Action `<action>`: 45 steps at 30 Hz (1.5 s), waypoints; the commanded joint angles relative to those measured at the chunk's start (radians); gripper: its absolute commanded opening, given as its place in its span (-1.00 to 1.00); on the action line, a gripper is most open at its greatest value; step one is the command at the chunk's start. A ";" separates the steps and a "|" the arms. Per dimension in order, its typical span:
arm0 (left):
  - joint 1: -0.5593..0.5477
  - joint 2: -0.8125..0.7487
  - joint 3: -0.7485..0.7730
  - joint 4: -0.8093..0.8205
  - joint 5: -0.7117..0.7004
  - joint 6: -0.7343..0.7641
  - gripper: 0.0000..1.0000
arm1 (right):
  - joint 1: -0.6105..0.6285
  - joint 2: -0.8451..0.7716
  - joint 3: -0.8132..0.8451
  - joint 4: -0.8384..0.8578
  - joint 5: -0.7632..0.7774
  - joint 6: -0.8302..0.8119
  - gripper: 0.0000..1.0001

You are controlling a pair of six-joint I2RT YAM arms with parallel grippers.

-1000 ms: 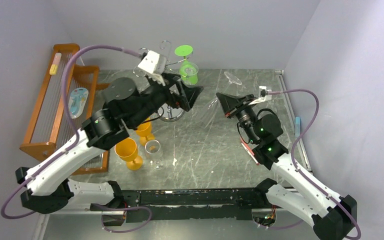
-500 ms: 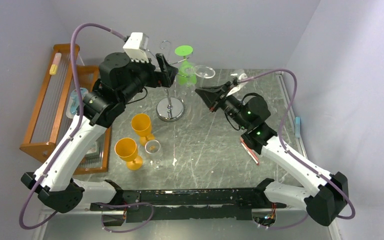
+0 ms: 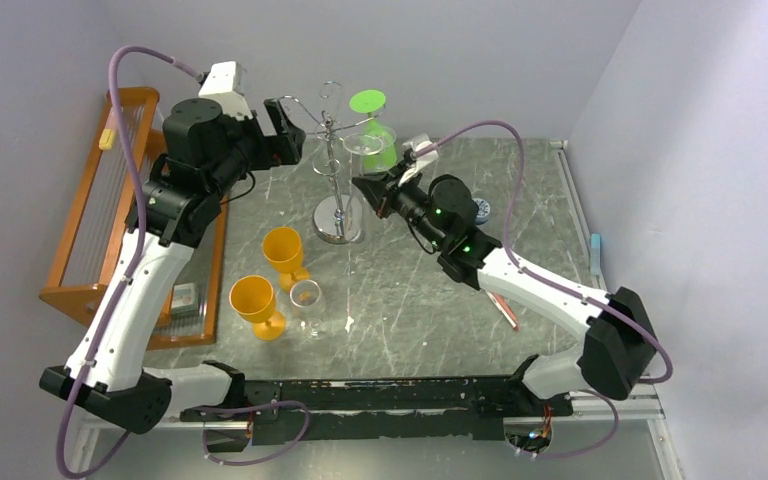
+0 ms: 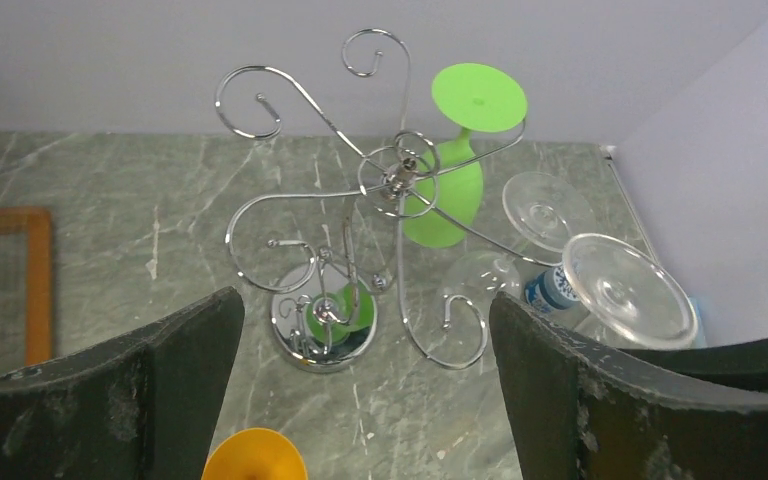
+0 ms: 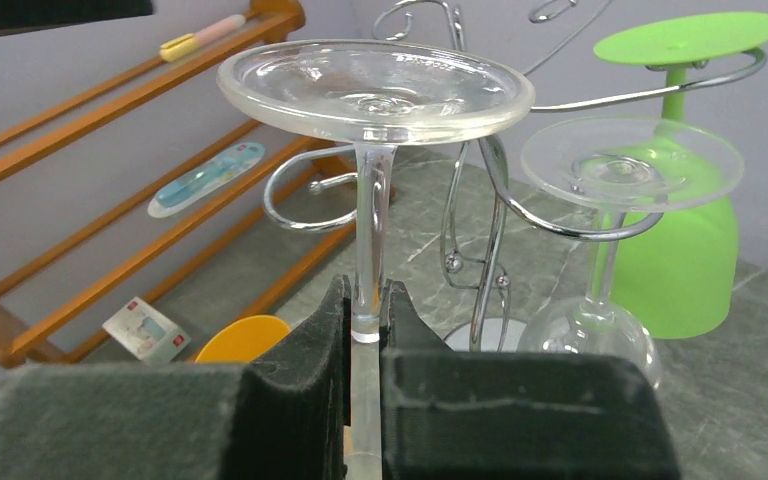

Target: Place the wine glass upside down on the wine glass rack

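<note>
1. Glass (image 5: 375, 95) update: over the last second the right claw (image 5: 365, 330) swings it in from the right side of the table to just beside the rack (image 4: 397, 180). It's foot up, with the stem pinched tight.
2. Left claw (image 3: 288, 130) pulls back from over the rack to its left. It hangs there wide, holding nothing.
3. My read: the approach is basically done, and what's left is sliding the stem into a free wire curl.
4. Count:
   - one rack
   - one held glass
   - one hung clear glass (image 5: 630, 165)
   - one green glass (image 5: 675, 260), also hung
   - two orange cups (image 3: 285, 250) (image 3: 253, 300)
   - one small clear cup (image 3: 306, 295)
   - one wooden rack (image 3: 90, 230)
</note>
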 commanded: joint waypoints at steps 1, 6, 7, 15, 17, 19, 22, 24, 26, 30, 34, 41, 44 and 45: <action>0.031 -0.039 -0.028 -0.028 -0.008 -0.009 0.93 | 0.022 0.063 0.050 0.091 0.097 0.028 -1.00; 0.040 -0.049 -0.040 -0.031 -0.025 -0.020 0.93 | 0.045 0.141 0.098 0.088 0.158 0.035 -1.00; 0.041 -0.051 -0.042 -0.034 -0.026 -0.022 0.93 | 0.047 0.155 0.107 0.085 0.177 0.044 -1.00; 0.044 -0.051 -0.053 -0.028 0.001 -0.035 0.93 | 0.060 0.235 0.164 0.076 0.223 0.071 -1.00; 0.044 -0.050 -0.055 -0.028 0.004 -0.039 0.93 | 0.059 0.249 0.172 0.082 0.203 0.070 -1.00; 0.044 -0.051 -0.057 -0.026 0.005 -0.043 0.93 | 0.060 0.266 0.187 0.077 0.177 0.072 -1.00; 0.044 -0.053 -0.055 -0.031 -0.004 -0.046 0.93 | 0.060 0.290 0.219 0.051 0.164 0.087 -1.00; 0.044 -0.057 -0.055 -0.034 -0.020 -0.050 0.93 | 0.061 0.301 0.235 0.035 0.155 0.091 -1.00; 0.045 -0.062 -0.058 -0.039 -0.048 -0.063 0.93 | 0.061 0.307 0.240 0.034 0.136 0.090 -1.00; 0.045 -0.071 -0.062 -0.048 -0.094 -0.078 0.93 | 0.061 0.313 0.247 0.033 0.061 0.064 -1.00; 0.045 -0.073 -0.061 -0.056 -0.106 -0.080 0.93 | 0.061 0.318 0.259 0.019 -0.004 0.031 -1.00; 0.045 -0.079 -0.067 -0.060 -0.115 -0.085 0.93 | 0.061 0.288 0.220 0.049 -0.065 0.007 -1.00; 0.045 -0.080 -0.068 -0.059 -0.112 -0.086 0.93 | 0.060 0.265 0.188 0.070 -0.086 0.001 -1.00; 0.045 -0.080 -0.070 -0.059 -0.110 -0.087 0.93 | 0.061 0.256 0.177 0.078 -0.091 -0.004 -1.00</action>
